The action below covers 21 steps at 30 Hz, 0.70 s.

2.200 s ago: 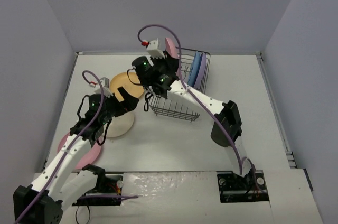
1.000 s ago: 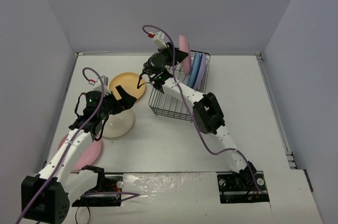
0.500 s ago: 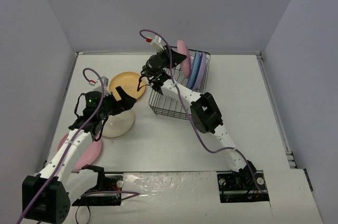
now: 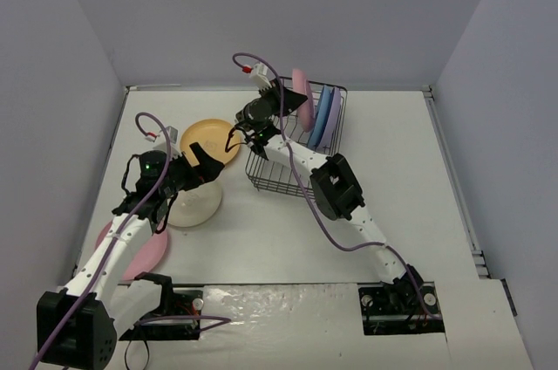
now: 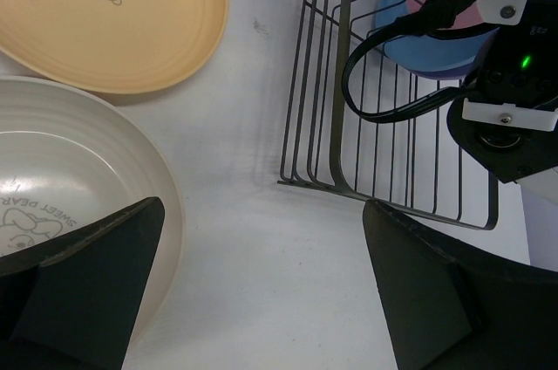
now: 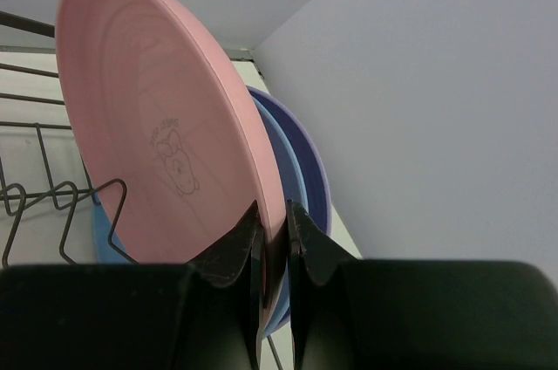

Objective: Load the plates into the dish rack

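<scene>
White desk (image 4: 392,169), pale walls on three sides. The dish rack (image 4: 288,174) sits mid-desk toward the far wall, its long axis running near to far.

We note the right jaws closed narrow on the rim of a pink plate (image 6: 166,143). This plate stands on edge at the rack's far end, close to upright. It leans onto the blue plate (image 6: 103,232), with the lavender plate (image 6: 312,169) behind that, all three faces roughly along the rack's length. A tine rises in front of the pink plate. Whether its lower rim rests on the wires, we cannot tell.

Key relation, as we judge it: the plate rises straight up from the jaws and the slot lies just under its lower edge. The next move looks like a short drop along the plate's own plane, then letting go.

Left jaws spread wide, holding nothing, hovering over the right rim of the cream plate (image 5: 78,169). The yellow-orange plate (image 5: 105,12) lies just beyond it and a second pink plate (image 4: 144,256) near-left. All three lie flat on the desk, nearer the left arm (image 4: 122,230).
</scene>
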Motion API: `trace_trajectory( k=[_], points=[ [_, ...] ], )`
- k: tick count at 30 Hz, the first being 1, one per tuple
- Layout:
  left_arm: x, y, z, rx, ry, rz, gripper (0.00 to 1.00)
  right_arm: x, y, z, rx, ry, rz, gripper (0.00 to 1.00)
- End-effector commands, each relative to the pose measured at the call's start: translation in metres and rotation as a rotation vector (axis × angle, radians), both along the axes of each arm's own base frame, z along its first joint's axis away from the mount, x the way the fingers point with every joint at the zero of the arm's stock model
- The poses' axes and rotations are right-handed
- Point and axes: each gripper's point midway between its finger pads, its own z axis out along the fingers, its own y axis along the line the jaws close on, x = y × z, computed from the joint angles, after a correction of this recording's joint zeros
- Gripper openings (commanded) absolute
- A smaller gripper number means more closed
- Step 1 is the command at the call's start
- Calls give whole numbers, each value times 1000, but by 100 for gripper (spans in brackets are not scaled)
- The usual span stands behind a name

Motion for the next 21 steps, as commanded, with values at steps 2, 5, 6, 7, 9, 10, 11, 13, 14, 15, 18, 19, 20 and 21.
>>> trace_trajectory(
  k=[2, 5, 6, 7, 9, 10, 11, 13, 14, 15, 18, 19, 20, 21],
  points=[
    [9, 0, 28, -8, -111, -6, 97, -54, -15, -15, 387, -32, -246, 0],
    [9, 1, 28, -6, -111, -5, 97, -56, -14, -22, 405, -43, -237, 3],
    [9, 1, 28, -5, -111, -4, 97, -57, -14, -23, 412, -49, -235, 3],
    [10, 1, 27, -4, -110, -3, 97, -57, -13, -24, 419, -55, -232, 4],
    [11, 1, 27, -2, -107, -1, 97, -58, -10, -29, 434, -65, -224, 5],
    [11, 1, 27, -1, -105, -2, 97, -58, -9, -31, 441, -71, -221, 5],
    [11, 1, 27, 0, -104, 0, 97, -58, -9, -33, 442, -71, -220, 7],
    [12, 2, 26, 2, -101, 1, 97, -58, -9, -35, 448, -73, -219, 14],
    [12, 2, 25, 3, -100, 2, 97, -58, -9, -35, 451, -77, -218, 18],
    [12, 2, 25, 4, -99, 1, 97, -58, -9, -36, 454, -78, -216, 21],
    [12, 2, 25, 4, -99, 0, 97, -59, -10, -35, 461, -83, -214, 42],
    [12, 2, 25, 5, -100, -1, 97, -59, -10, -34, 464, -85, -213, 46],
    [12, 2, 24, 6, -99, 1, 97, -60, -11, -32, 469, -90, -212, 51],
    [12, 2, 24, 8, -97, 3, 97, -60, -12, -30, 475, -95, -212, 55]
  ],
)
